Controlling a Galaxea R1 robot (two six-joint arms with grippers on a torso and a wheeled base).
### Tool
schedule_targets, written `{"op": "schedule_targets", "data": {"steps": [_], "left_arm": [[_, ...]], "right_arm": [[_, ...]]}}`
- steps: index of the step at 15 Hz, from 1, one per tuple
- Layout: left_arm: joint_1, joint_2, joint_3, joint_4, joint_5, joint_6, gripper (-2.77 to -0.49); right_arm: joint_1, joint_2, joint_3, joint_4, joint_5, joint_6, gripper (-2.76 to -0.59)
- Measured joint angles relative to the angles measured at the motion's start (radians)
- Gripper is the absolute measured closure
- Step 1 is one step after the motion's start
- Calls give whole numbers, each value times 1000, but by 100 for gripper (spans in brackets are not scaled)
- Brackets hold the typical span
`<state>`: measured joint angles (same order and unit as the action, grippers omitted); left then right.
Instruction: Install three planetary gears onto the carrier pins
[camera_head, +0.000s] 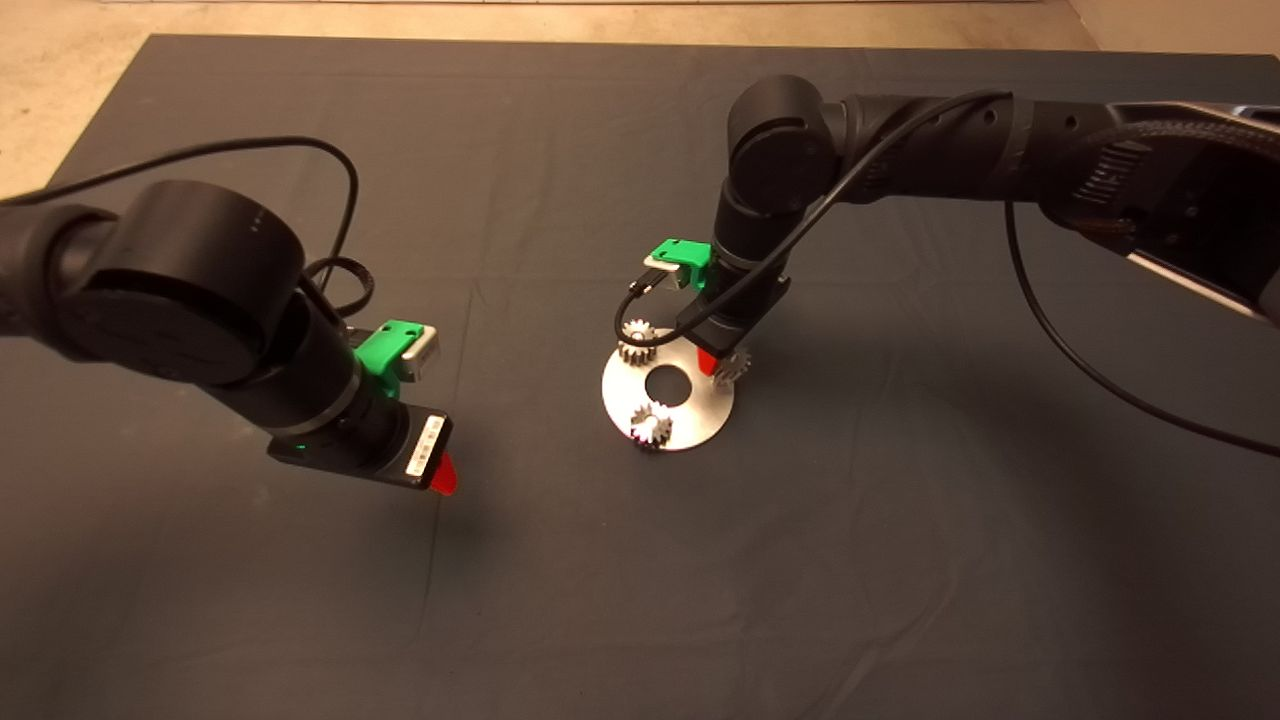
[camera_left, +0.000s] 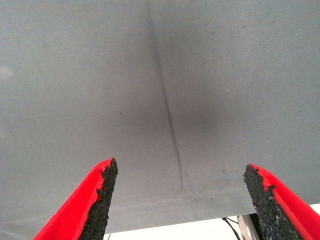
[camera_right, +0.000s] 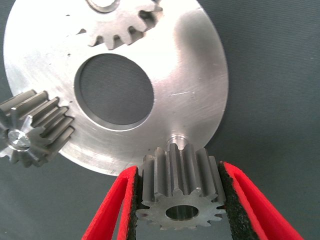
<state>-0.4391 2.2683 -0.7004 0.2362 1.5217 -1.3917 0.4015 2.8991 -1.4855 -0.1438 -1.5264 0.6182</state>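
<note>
Two of the three planetary gears are already seated on the carrier disc (camera_right: 195, 90): one gear (camera_right: 32, 127) sits on its pin off to the side of my right fingers, its pin end showing bright in the bore, and the other (camera_right: 120, 20) lies across the disc's centre hole from me, only partly in view.

The third gear (camera_right: 180, 187) is clamped between the black pads of my right gripper (camera_head: 718, 366), held by its toothed flanks with the bore facing the camera. It hangs just in front of the last bare carrier pin (camera_right: 176, 138), which stands near the disc's rim right ahead of my fingertips. The gear looks tipped, not yet square over that stud, and I cannot tell whether it touches the disc.

So I judge the job about two-thirds done: what remains is lining the bore up with the pin, lowering it on, and letting go.

My left gripper (camera_left: 180, 200) hangs spread wide over bare mat (camera_left: 160, 75), holding nothing, well apart from the disc.
</note>
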Motion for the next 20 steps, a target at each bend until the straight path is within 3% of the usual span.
{"op": "schedule_targets", "data": {"steps": [20], "left_arm": [[0,0,3,0,0,0,-178]], "right_arm": [[0,7,0,3,-3,1,-100]]}}
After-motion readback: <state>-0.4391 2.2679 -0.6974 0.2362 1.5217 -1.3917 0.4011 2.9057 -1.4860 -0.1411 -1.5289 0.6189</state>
